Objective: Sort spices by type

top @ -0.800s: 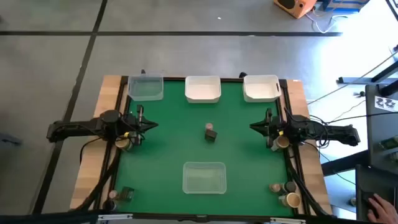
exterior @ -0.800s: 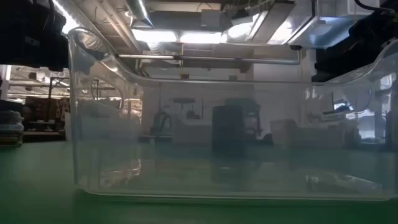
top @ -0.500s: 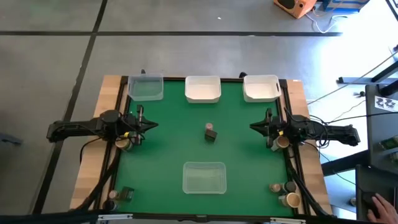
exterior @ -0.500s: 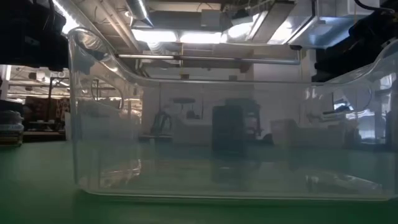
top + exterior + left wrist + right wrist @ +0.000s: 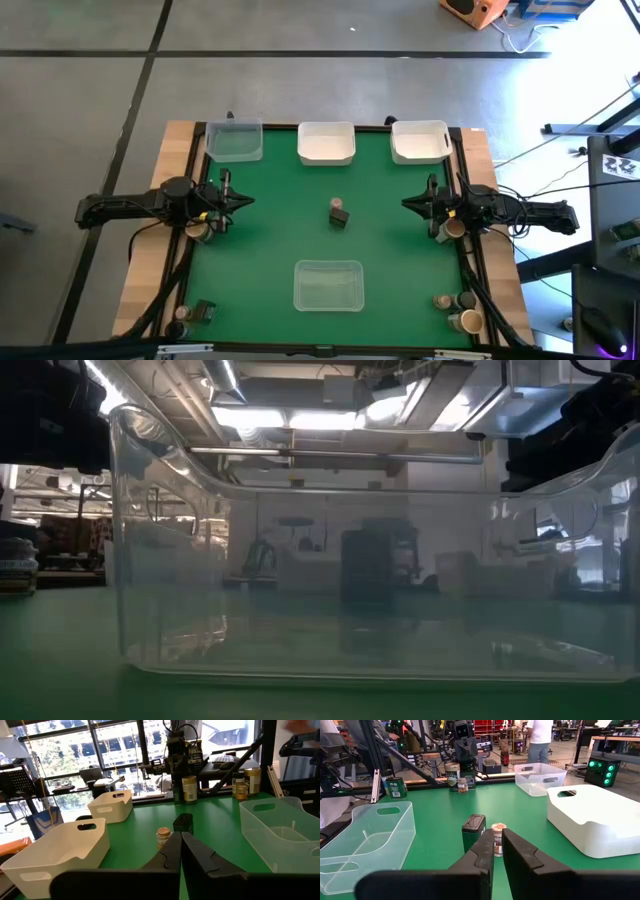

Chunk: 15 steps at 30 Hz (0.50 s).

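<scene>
Two spices stand mid-table: a small round jar with a pale pink top and a dark green tin right beside it, both upright on their bases. My left gripper hovers shut near the table's left edge, pointing level at them from well away. Opposite, my right gripper is shut near the right edge and points at the same pair. Neither touches anything.
A clear tray and two white trays line the far edge. Another clear tray sits near the front. More jars stand by each arm's base and in the near corners.
</scene>
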Motion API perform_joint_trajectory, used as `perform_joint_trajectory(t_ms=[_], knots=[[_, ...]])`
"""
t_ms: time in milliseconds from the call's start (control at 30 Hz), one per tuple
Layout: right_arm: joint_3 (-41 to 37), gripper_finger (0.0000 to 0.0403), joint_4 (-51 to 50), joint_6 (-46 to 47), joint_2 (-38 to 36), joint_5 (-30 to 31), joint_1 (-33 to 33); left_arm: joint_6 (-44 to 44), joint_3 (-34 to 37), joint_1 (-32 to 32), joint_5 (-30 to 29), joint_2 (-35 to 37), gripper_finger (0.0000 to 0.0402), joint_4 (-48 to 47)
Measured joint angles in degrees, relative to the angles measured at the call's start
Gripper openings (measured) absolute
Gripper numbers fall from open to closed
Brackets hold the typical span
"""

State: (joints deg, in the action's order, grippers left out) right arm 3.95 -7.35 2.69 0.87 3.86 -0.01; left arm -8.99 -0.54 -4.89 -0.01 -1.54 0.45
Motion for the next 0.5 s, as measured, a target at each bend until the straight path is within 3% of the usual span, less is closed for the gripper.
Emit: perform_joint_trajectory(t_ms=[500], knots=[[0.0,0.0039,0.0,0.0,0.0,0.0,0.0,0.0,0.0,0.0,0.0,0.0,0.0000,0.0]])
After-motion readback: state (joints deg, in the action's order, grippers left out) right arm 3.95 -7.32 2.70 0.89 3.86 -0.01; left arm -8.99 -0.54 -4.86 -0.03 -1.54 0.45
